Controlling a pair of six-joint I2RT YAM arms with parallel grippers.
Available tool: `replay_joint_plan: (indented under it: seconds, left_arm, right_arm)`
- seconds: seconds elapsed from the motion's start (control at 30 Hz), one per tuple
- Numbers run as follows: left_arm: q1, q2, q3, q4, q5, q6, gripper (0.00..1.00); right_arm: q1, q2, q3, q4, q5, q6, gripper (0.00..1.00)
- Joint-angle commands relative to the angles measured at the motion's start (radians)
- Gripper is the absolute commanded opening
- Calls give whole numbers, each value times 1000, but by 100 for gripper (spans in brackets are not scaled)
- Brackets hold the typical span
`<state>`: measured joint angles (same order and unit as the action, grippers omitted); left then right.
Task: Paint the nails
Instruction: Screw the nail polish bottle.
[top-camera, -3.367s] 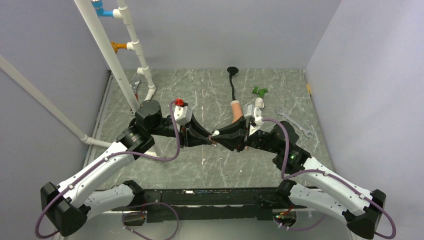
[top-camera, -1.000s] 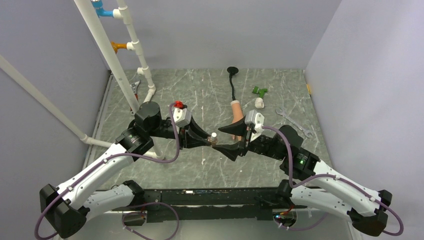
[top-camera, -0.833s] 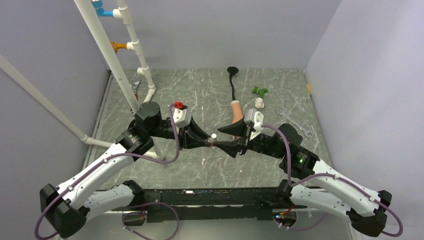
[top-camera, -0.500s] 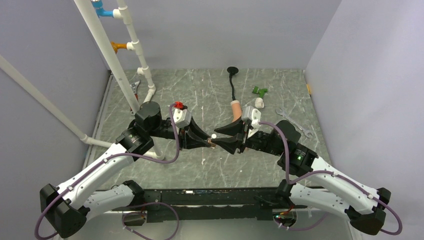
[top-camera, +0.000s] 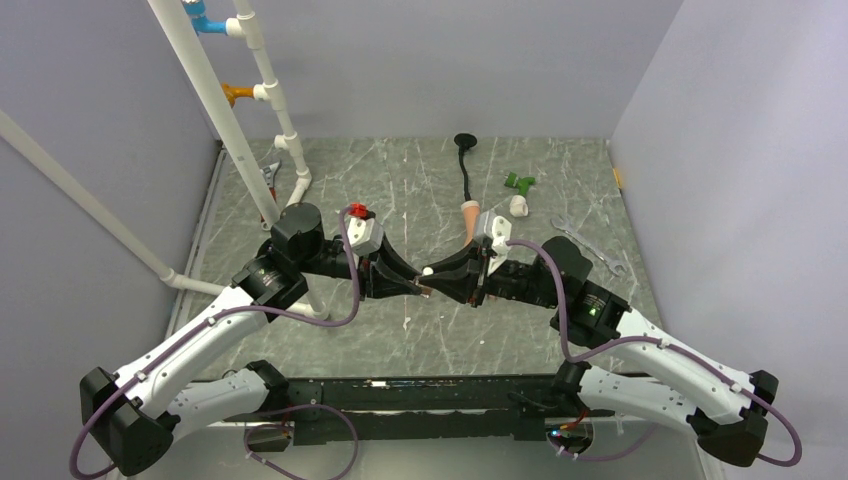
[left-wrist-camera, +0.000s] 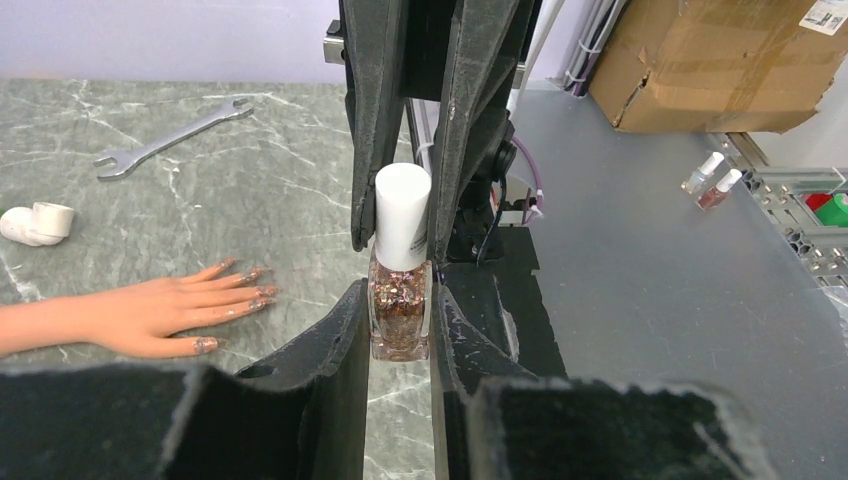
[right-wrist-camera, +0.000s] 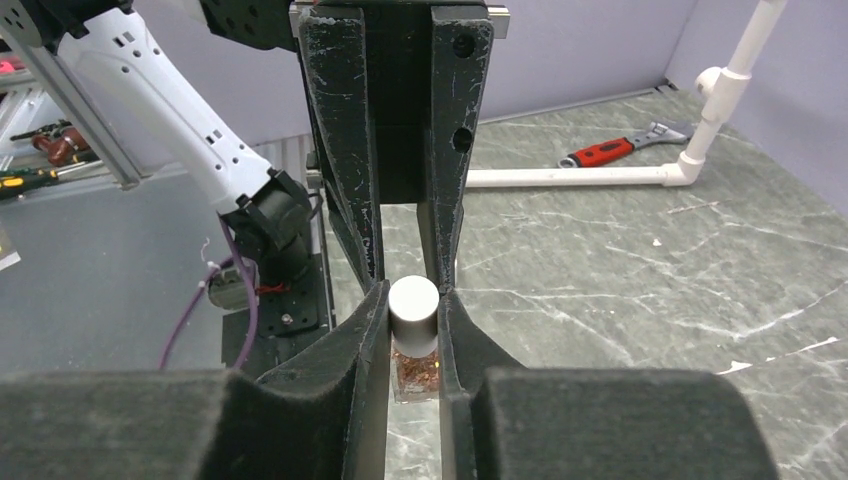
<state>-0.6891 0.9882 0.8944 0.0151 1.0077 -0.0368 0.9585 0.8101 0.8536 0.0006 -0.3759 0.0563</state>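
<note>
A small brown glitter polish bottle (left-wrist-camera: 400, 318) with a white cap (left-wrist-camera: 402, 215) is held upright above the table. My left gripper (left-wrist-camera: 400, 300) is shut on its glass body. My right gripper (right-wrist-camera: 414, 303) comes from the opposite side and is shut on the cap (right-wrist-camera: 414, 308). In the top view the two grippers meet at the bottle (top-camera: 426, 278), the left (top-camera: 419, 288) and the right (top-camera: 431, 271). The peach mannequin hand (left-wrist-camera: 150, 315) lies flat on the table, its nails (left-wrist-camera: 245, 285) glittery. In the top view only its wrist (top-camera: 469, 217) shows behind the right arm.
A silver wrench (top-camera: 590, 245), a white pipe fitting (top-camera: 518, 205), a green part (top-camera: 518, 182) and a black suction cup with its cable (top-camera: 465, 141) lie at the back right. A white PVC pipe frame (top-camera: 262, 100) and a red-handled wrench (right-wrist-camera: 615, 150) stand at the back left.
My right gripper has moved left to the bottle, and its wide-open jaws have closed on the white cap. The left gripper has kept the bottle in place.
</note>
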Motion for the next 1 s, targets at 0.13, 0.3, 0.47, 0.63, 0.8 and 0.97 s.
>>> replay_joint_plan:
  seconds: [0.13,0.3,0.47,0.63,0.8,0.97]
  left_arm:
    - [1,-18,35,33,-18,16,0]
    - [0,-30,32,37,-65,5,0]
    - [2,-50,21,37,-160,-1,0]
    - [1,-58,23,17,-258,4,0]
    - [2,-64,18,24,-319,-17,0]
    - [0,-66,28,-11,-456,-14,0]
  right_arm:
    - [1,-6,19,15,12,21,0]
    - [0,-13,-6,44,55,55,0]
    - [1,3,-32,86,155,137,0]
    - [0,42,-36,91,223,183,0]
    - [0,55,-39,112,278,213,0]
    - [2,72,-30,90,340,228,0]
